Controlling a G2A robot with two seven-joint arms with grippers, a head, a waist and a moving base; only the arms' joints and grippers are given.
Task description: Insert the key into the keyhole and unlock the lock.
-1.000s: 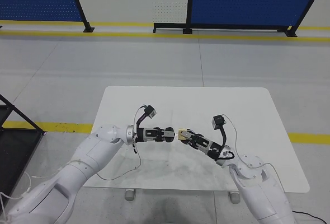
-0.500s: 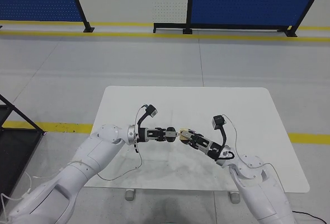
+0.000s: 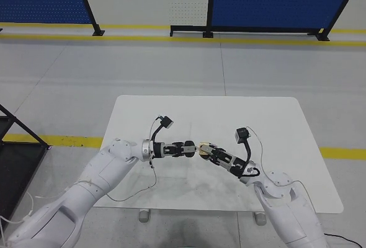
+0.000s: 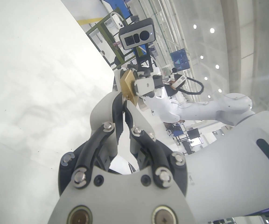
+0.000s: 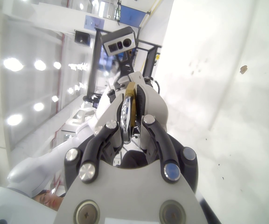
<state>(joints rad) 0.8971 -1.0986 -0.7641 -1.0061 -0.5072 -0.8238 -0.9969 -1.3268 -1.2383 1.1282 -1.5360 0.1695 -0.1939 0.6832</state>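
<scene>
Over the middle of the white table (image 3: 170,115) my two grippers meet tip to tip. My right gripper (image 5: 132,94) is shut on a brass padlock (image 5: 131,88), whose silver shackle (image 5: 125,115) points back toward the wrist. In the left wrist view the padlock (image 4: 127,85) faces my left gripper (image 4: 124,100), which is shut on the key; only a sliver of metal shows at its tips, touching the lock's face. From above, the padlock (image 3: 202,149) sits between the left gripper (image 3: 194,149) and the right gripper (image 3: 208,151). The keyhole is hidden.
A small brown scrap (image 5: 243,69) lies on the table top. A black metal rack (image 3: 3,142) stands on the floor off the table's left side. Blue partition panels (image 3: 270,12) line the back of the room.
My left gripper has moved a little to the right, closing the small gap to the padlock. The right arm has barely moved.
</scene>
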